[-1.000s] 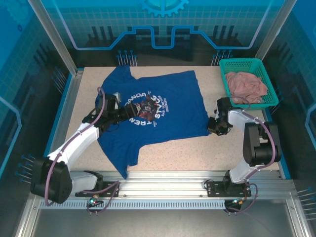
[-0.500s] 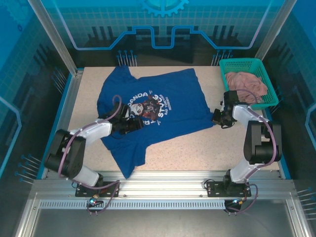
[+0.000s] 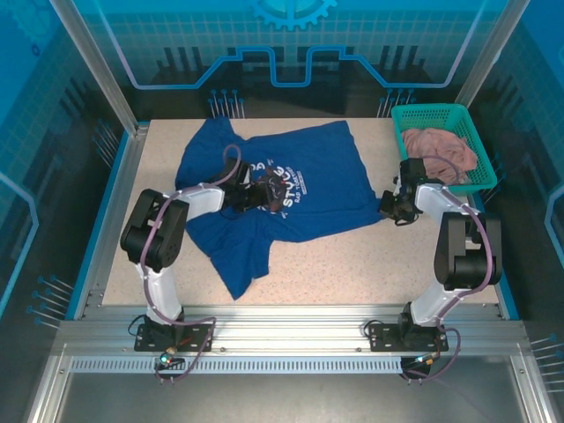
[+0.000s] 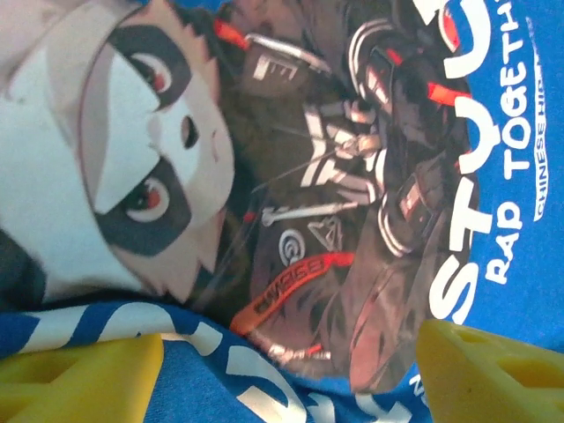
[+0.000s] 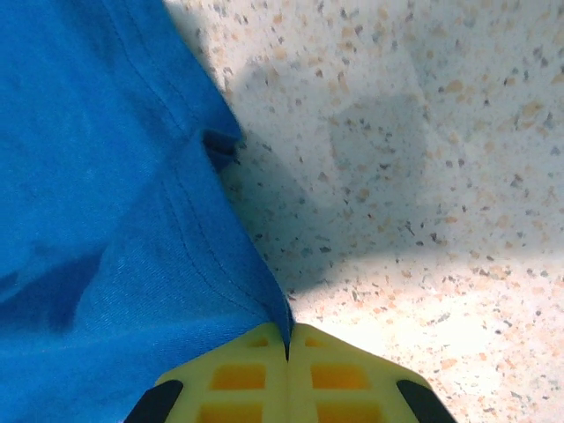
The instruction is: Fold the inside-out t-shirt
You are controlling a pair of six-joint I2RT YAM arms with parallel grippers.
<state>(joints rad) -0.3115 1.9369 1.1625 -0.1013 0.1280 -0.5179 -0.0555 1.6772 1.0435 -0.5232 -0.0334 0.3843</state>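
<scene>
The left gripper point(image 3: 243, 196) hangs with its jaws spread wide over the printed chest of the t-shirt point(image 3: 313, 189), and nothing lies between them. In the left wrist view its yellow fingertips point(image 4: 79, 379) stand far apart at the bottom corners, with the left gripper point(image 4: 282, 379) just above the print.

The print shows a cartoon panda face beside a dark figure with red and white straps. Large white letters read "STYL", running off the picture's edge. Smaller lines read "RAD TOGETH" and "CHINESE HIP", also cut off. A red strap carries small lettering too fine to read for certain.

The blue t-shirt point(image 4: 529, 291) lies rumpled on the speckled table point(image 3: 352, 264), printed side up. It covers the far middle of the table, one sleeve points to the far left corner, and a long flap trails toward the near edge.

At the cloth's right edge the right gripper point(image 3: 393, 209) is clenched on it. The right wrist view shows the right gripper point(image 5: 286, 348) closed, with a stitched hem corner of the t-shirt point(image 5: 88, 220) pinched in the seam between the yellow fingers. Bare table point(image 5: 423, 176) lies to the right.

Beyond it, in the far right corner, a teal basket point(image 3: 441, 113) holds a dusty-pink garment point(image 3: 439, 152).
</scene>
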